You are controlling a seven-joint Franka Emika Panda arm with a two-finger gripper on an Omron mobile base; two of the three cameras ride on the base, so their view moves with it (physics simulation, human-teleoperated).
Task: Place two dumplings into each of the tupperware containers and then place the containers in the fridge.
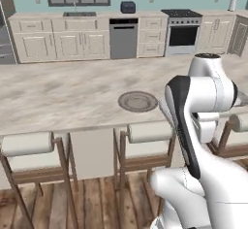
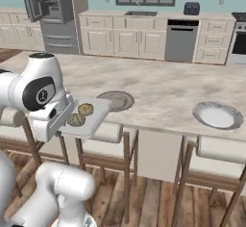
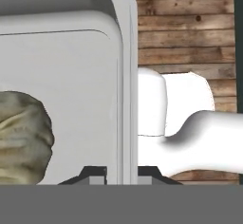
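Sitting far left in the right base view, beyond the counter end: tall grey fridge with door swung open (image 2: pixel 50 9), well apart from the arm and lying up-left of it; judging the coming carry as turning on that bearing, away from the counter and toward the open shelves

Gripping the near edge of a shallow pale grey translucent rectangular tupperware container (image 2: pixel 89 116), two-finger dark-tipped gripper (image 2: pixel 61 120) clenched on its rim; jaws pinching either side of the wall in the hand view, container wall (image 3: pixel 124 76) running straight away from the fingertips

Hanging level off the counter's front edge, above the white-cushioned wooden stools (image 2: pixel 108 133); long axis of the container pointing away from the hand, toward the counter

Carrying two small tan crimped dumplings (image 2: pixel 80 115) side by side inside the tray, touching or nearly so; one dumpling (image 3: pixel 21 137) looming close at the left of the hand view, folds plainly showing

Lying just behind the container on the pale marble countertop (image 2: pixel 163 89): round brownish-grey plate (image 2: pixel 116 100), bare

Further right, near the counter edge: white shallow bowl (image 2: pixel 217 115), also bare

Judging this container as loaded and ready for the fridge; second container not spotted from here
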